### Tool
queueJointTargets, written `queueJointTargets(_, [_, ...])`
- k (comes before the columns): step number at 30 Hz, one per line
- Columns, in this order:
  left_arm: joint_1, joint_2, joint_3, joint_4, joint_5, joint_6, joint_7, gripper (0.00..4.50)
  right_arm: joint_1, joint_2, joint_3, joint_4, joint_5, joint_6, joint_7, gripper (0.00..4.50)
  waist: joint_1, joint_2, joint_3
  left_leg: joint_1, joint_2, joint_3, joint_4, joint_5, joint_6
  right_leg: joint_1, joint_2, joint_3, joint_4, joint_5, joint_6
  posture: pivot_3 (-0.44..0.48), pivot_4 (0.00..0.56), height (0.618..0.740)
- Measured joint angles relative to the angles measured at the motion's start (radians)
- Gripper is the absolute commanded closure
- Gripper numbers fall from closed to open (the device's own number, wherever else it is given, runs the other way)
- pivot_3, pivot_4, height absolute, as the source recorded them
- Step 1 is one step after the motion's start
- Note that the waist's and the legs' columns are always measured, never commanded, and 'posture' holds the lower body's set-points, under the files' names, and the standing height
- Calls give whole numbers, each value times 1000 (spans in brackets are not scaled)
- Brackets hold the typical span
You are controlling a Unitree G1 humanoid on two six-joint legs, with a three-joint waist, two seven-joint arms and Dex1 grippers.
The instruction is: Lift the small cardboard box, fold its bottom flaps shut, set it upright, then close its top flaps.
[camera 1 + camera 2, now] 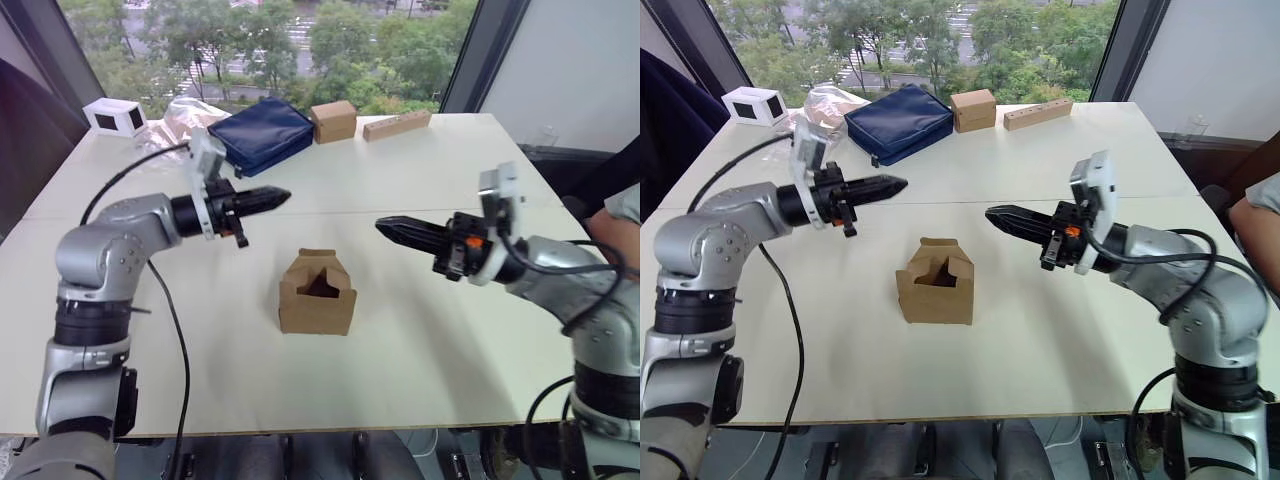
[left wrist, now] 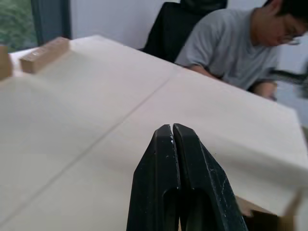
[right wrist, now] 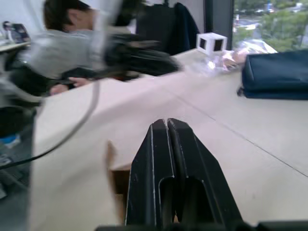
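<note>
The small cardboard box (image 1: 317,294) stands upright on the white table (image 1: 450,330) in the middle, between my two arms. Its top flaps (image 1: 322,270) stand partly raised, leaving a dark opening; the bottom flaps are hidden under it. My left gripper (image 1: 281,197) is shut and empty, hovering above and behind the box to its left. My right gripper (image 1: 385,227) is also shut and empty, hovering to the box's right well above flap height. Both point toward each other, apart from the box. The left wrist view shows shut fingers (image 2: 166,159); the right wrist view likewise (image 3: 166,154).
At the table's far side lie a navy pouch (image 1: 262,132), a squarer tan box (image 1: 333,121), a long narrow tan block (image 1: 396,125), a white cube (image 1: 113,116) and crumpled clear plastic (image 1: 185,117). A seated person (image 2: 231,43) is at the table's right edge.
</note>
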Motion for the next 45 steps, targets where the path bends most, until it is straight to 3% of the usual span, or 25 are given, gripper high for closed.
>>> queueJointTargets(3, [2,1,-107,165,137,-125,-30,4469,76,-101,91,-149,-2,41,10,4500,0,-1,0,0,1,0,0,0,0,0,1,0,-1,0,0,0,150,740])
queueJointTargets(7, [22,-34,-175,289,194,-201,-118,4469,120,-67,192,-218,-29,33,-42,4500,1,-1,1,-1,1,0,1,0,0,-1,1,0,0,0,0,0,150,740])
queueJointTargets(13, [60,-51,-203,302,215,-232,-209,4469,117,-30,356,-228,-237,-60,-134,4500,1,-1,1,-1,0,0,1,0,0,-1,1,0,0,0,0,0,150,740])
queueJointTargets(20, [106,-70,-209,266,216,-220,-227,4469,117,-10,443,-188,-342,-121,-128,4500,3,-1,1,-1,0,0,1,0,0,-1,1,0,0,0,0,0,150,740])
queueJointTargets(32, [170,-93,-199,139,211,-184,-177,4469,117,13,475,-97,-428,-177,-62,4500,1,-1,1,-1,1,0,1,0,0,-1,1,0,0,0,0,0,150,740])
queueJointTargets(45, [175,-106,-196,118,211,-168,-151,4469,79,71,521,18,-492,-201,-20,4500,2,-1,1,-1,0,0,1,0,0,-1,1,0,0,0,0,0,150,740])
